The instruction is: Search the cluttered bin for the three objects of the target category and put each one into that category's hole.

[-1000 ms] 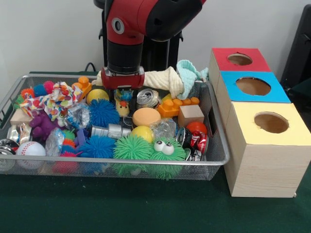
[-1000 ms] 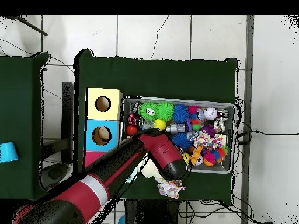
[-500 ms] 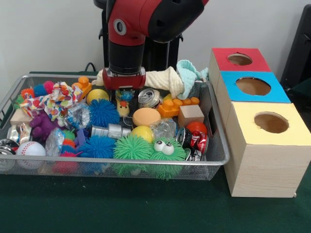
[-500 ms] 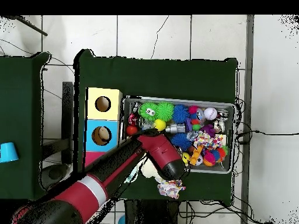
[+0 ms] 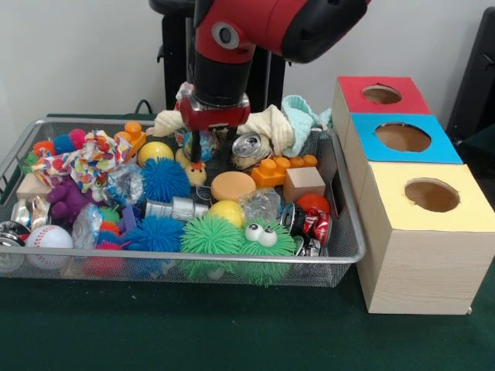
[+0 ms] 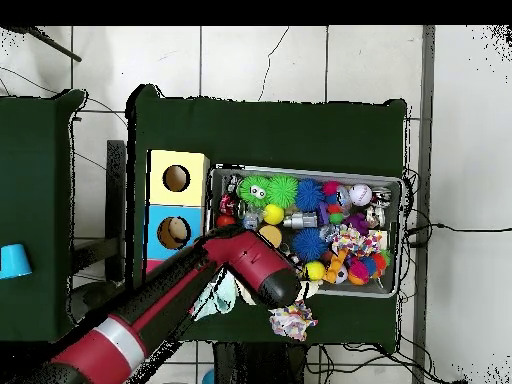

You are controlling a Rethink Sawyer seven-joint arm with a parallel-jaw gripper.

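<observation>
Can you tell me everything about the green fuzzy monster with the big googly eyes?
The green fuzzy monster is a round ball covered in soft-looking bright green spikes, with two big white googly eyes with black pupils on top, facing the front camera. It sits at the front edge of the wire mesh bin, pressed against the mesh. A plain green spiky ball touches it on one side and a crushed red can lies on the other. Nothing is holding it.
</observation>
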